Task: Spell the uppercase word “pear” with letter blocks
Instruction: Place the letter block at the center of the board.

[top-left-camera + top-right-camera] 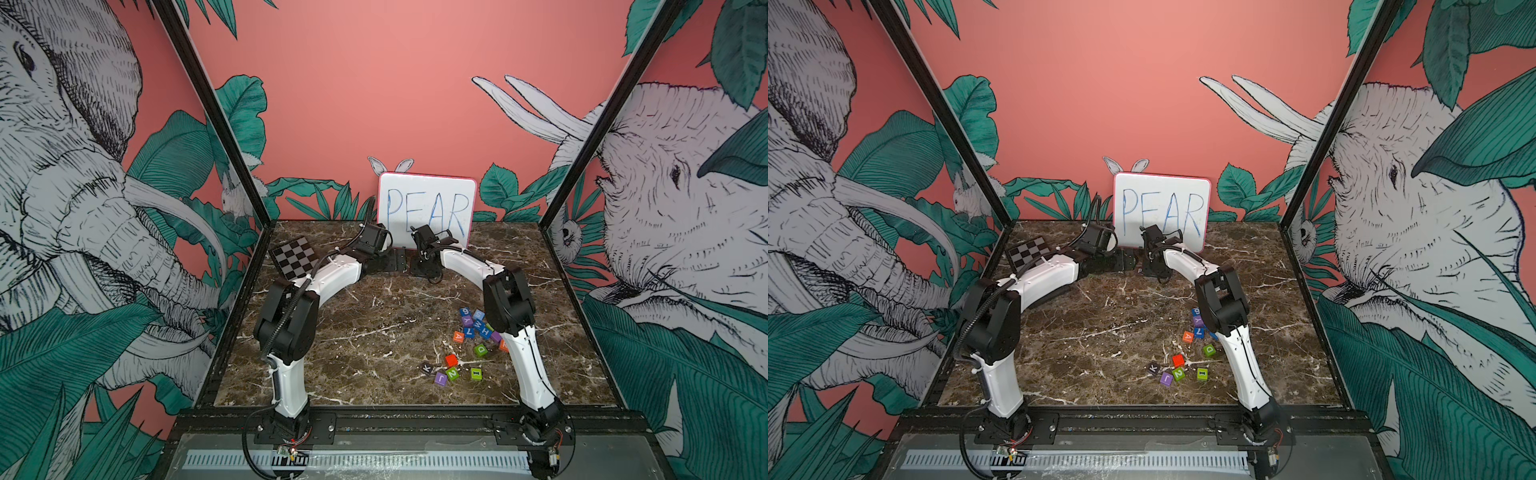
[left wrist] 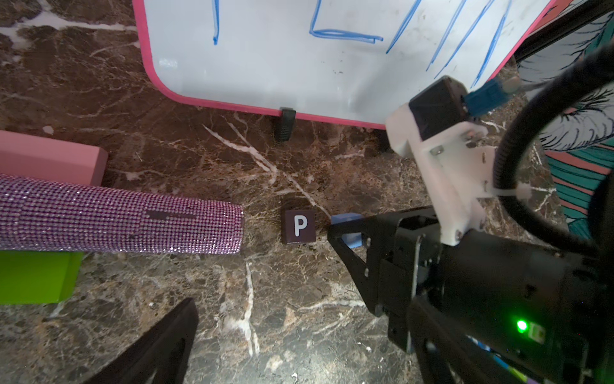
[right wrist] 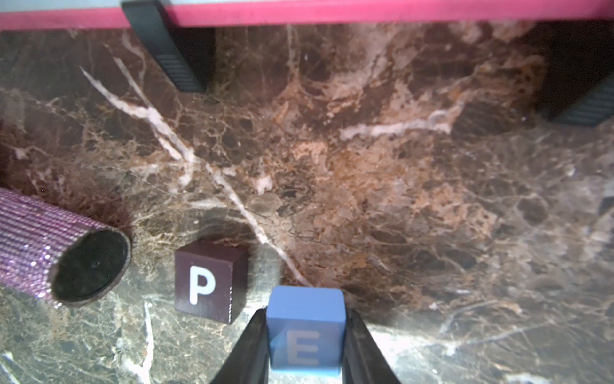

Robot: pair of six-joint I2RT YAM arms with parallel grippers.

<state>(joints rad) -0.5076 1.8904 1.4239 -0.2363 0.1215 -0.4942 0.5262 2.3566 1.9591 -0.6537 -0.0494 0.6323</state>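
Right end effector [image 3: 305,312]: two black fingers press both flanks of one matte light-blue E cube [image 3: 304,345], just beside one dark-brown P cube [image 3: 206,282] on the veined marble worktop [image 3: 415,199]. Left end effector [image 1: 392,262]: fully spread, holding nothing. One rhinestone tube [image 3: 36,246] ends just beside the P cube on its opposite side, and one orange A cube [image 1: 458,336] sits well apart.

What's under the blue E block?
Brown marble tabletop shows around the light blue E block, gripped by the right pincer. Its underside is hidden; table contact can't be told.
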